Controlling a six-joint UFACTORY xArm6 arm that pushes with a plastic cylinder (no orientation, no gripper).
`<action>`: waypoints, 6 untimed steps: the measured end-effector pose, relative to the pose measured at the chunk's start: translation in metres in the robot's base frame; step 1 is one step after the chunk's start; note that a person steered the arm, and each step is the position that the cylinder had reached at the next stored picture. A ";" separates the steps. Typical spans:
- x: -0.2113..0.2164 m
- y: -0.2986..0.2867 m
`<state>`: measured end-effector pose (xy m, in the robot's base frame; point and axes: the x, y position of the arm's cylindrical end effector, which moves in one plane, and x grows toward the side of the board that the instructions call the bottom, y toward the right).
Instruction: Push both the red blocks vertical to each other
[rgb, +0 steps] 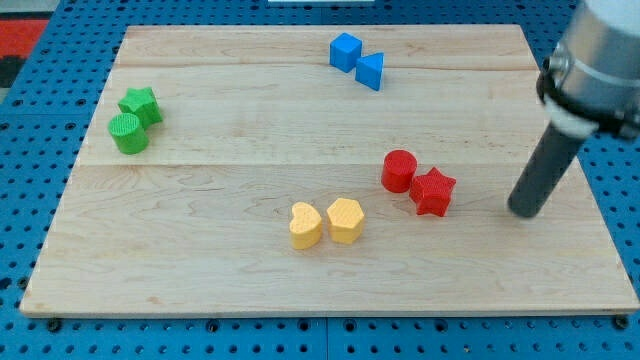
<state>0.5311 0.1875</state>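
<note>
A red cylinder (399, 171) and a red star block (433, 192) sit side by side on the wooden board, right of centre; the star touches the cylinder's lower right. My rod comes down from the view's top right, and my tip (524, 211) rests on the board to the right of the red star, a clear gap away and slightly lower in the view. It touches no block.
A blue cube (345, 51) and blue triangular block (370, 71) lie at the top centre. A green star (141, 103) and green cylinder (128, 133) lie at the left. A yellow heart (305, 225) and yellow hexagon (345, 220) lie at the bottom centre. The board's right edge (590, 190) is near my tip.
</note>
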 end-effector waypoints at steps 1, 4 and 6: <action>-0.011 -0.057; -0.193 -0.171; -0.128 -0.167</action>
